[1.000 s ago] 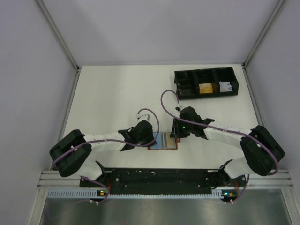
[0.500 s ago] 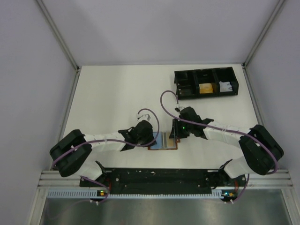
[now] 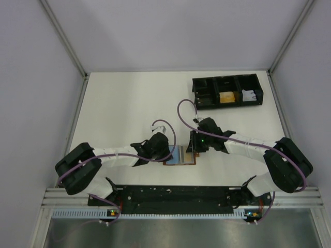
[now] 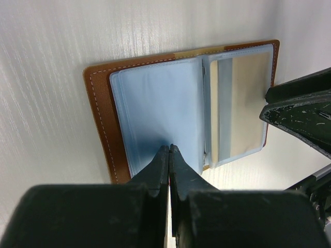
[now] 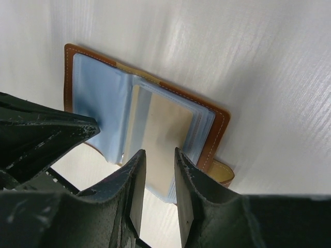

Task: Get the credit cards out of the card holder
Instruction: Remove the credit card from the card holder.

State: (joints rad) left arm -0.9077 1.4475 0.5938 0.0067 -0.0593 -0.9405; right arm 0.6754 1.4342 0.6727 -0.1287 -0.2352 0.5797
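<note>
The brown card holder (image 3: pixel 180 155) lies open on the white table between the two arms, its pale blue plastic sleeves facing up. In the left wrist view (image 4: pixel 108 129) my left gripper (image 4: pixel 169 149) is shut, with its tips pressing on the left blue sleeve page (image 4: pixel 155 113). A beige card (image 4: pixel 247 103) sits in the right sleeve. In the right wrist view my right gripper (image 5: pixel 159 155) is open just above that beige card (image 5: pixel 160 134), over the holder's near edge, with the closure tab (image 5: pixel 220 172) beside it.
A black three-compartment tray (image 3: pixel 226 92) stands at the back right and holds a yellow item and a white item. The arms' bases and a black rail run along the table's near edge (image 3: pixel 176 194).
</note>
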